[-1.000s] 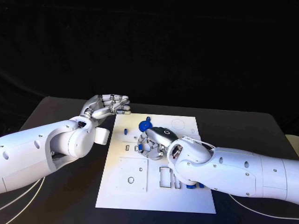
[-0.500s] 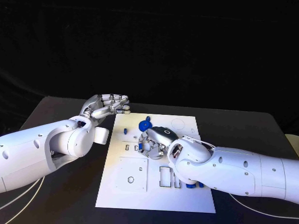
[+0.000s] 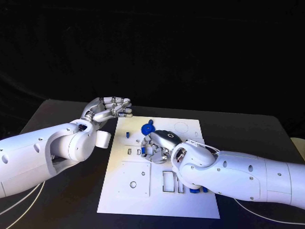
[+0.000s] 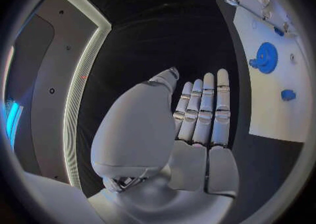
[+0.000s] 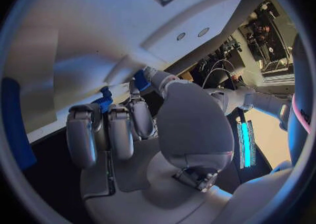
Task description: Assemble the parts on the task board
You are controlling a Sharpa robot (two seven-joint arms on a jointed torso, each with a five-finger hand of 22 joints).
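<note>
Right hand (image 3: 157,145) curls low over the task board (image 3: 187,200) pinching a small blue part (image 5: 104,101), so seat it squarely, while the left hand (image 3: 110,109) hovers empty, fingers flat together.

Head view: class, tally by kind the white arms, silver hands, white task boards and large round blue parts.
white arms: 2
silver hands: 2
task board: 1
round blue part: 1
Total: 6

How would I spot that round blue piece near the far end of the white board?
Find the white task board mid-table, then look toward its far edge, just beyond the right hand. The round blue part lies there, a disc, bigger than the small blue bits nearby.
</note>
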